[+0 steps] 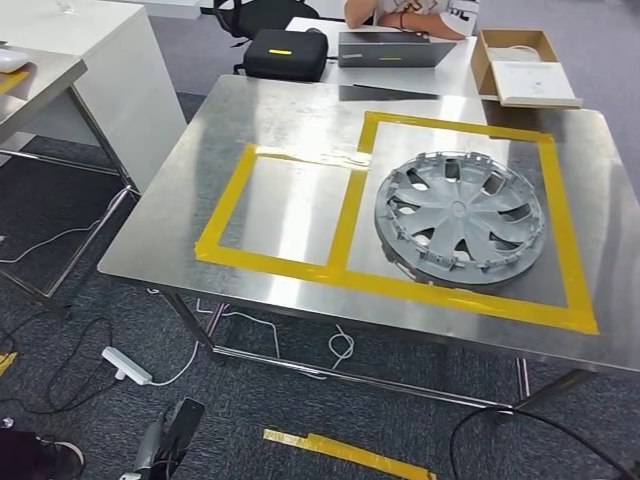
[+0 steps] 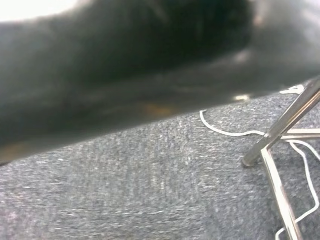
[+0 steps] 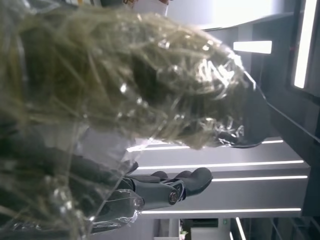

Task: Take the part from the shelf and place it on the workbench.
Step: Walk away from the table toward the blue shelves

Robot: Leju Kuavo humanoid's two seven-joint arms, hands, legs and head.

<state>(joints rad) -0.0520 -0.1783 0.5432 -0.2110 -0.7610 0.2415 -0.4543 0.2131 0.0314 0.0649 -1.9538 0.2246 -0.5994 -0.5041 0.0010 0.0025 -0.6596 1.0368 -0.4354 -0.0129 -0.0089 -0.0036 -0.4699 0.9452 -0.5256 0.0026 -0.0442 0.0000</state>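
Nearest the robot, at the bottom of the head view, the left robot hand (image 1: 162,445) hangs low over the grey carpet (image 1: 249,420), close to a white power strip (image 1: 126,365) and a strip of yellow tape (image 1: 347,453) on the floor; whether its fingers are apart or together cannot be told. The left wrist view adds the carpet up close, with a white cable (image 2: 230,132) and a metal bench leg (image 2: 283,125).

The right wrist view shows the right robot hand (image 3: 166,190) wrapped in crinkled clear plastic (image 3: 124,85), its dark fingers (image 3: 192,181) stretched out straight with nothing between them, ceiling lights behind.

Farther out stands the steel bench (image 1: 196,190). The grey wheel cover (image 1: 460,215) lies flat on it inside the right-hand yellow tape square (image 1: 562,235). Beyond are a black case (image 1: 285,52), a laptop (image 1: 392,48), a cardboard box (image 1: 521,65) and a seated person's arm (image 1: 400,18).
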